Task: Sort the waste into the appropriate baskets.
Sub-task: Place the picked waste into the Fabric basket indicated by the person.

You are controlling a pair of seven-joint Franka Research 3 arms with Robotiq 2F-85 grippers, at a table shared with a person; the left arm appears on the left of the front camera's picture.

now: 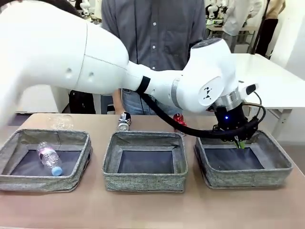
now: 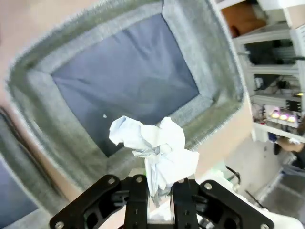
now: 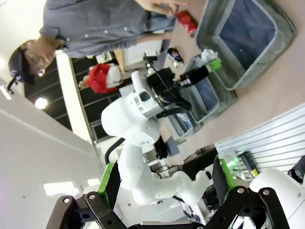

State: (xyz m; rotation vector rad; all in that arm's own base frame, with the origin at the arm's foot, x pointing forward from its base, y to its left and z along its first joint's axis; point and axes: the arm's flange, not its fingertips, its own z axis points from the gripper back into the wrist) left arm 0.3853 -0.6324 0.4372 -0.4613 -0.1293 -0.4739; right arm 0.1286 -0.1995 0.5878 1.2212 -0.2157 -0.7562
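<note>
My left gripper hangs over the right basket, shut on the small white wad. In the left wrist view the wad sticks up between the black fingers above the basket's grey wall and dark bottom. A clear bottle with a pink label and blue cap lies in the left basket. The middle basket holds nothing. Behind the baskets on the table are a second clear bottle, a black-and-white can and a red can. My right gripper is open and raised, holding nothing.
A person in a grey shirt stands at the far side of the table. My left arm stretches across above the middle basket, its black cable hanging in front of the red can. Bare tabletop runs along the near edge.
</note>
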